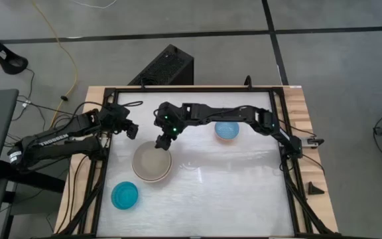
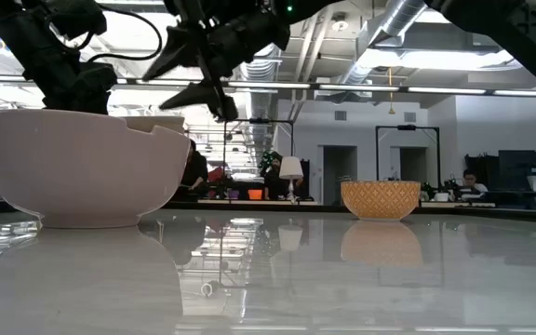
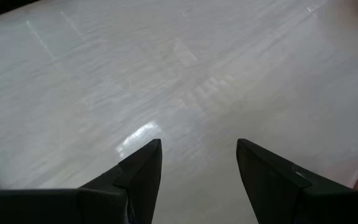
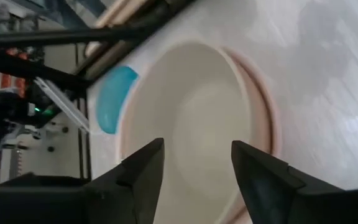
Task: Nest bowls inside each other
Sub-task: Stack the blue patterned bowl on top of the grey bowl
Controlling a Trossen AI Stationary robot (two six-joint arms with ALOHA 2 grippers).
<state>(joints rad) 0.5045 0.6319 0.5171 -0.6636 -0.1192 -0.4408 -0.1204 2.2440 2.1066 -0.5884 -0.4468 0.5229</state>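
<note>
A beige bowl sits nested in a larger pink bowl at the table's left middle, and the stack rests on its base. My right gripper hangs open just above the stack's far rim, its fingers over the inner bowl's hollow and touching nothing. A teal-blue bowl stands near the front left. A small light blue bowl with an orange outer wall stands at the far middle. My left gripper waits open over bare table at the far left.
A black frame borders the white tabletop on all sides. The right arm reaches across the far half of the table, over the light blue bowl. The near right half of the table lies bare.
</note>
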